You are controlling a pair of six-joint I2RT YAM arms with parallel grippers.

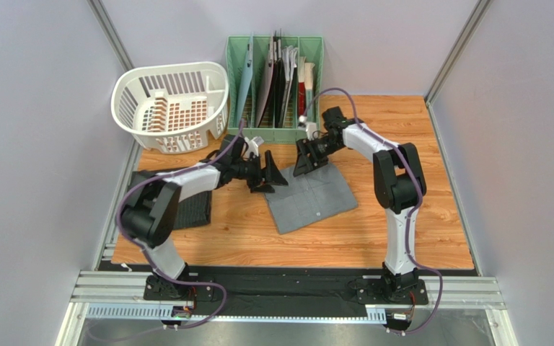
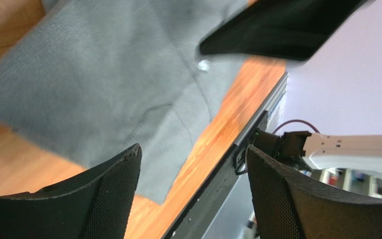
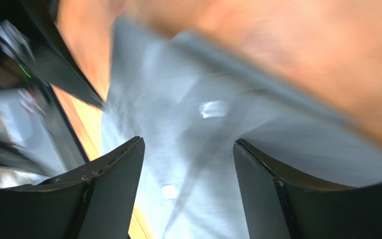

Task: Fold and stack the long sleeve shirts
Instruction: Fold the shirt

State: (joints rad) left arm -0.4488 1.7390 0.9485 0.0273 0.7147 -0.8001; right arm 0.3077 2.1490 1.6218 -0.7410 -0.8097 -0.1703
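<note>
The grey shirt [image 1: 311, 198] lies folded into a rectangle at the table's middle. It also shows in the left wrist view [image 2: 103, 84] with a white button, and in the blurred right wrist view [image 3: 213, 149]. The dark charcoal shirt [image 1: 190, 205] lies folded at the left edge, partly hidden under my left arm. My left gripper [image 1: 271, 175] is open and empty, just above the grey shirt's far left corner. My right gripper [image 1: 307, 160] is open and empty, above the shirt's far edge. In their own wrist views the left gripper [image 2: 193, 164] and the right gripper [image 3: 188, 149] hold nothing.
A white laundry basket [image 1: 172, 104] stands at the back left. A green file rack [image 1: 276, 79] with folders stands at the back centre. Grey walls close both sides. The metal rail [image 1: 287, 288] runs along the near edge.
</note>
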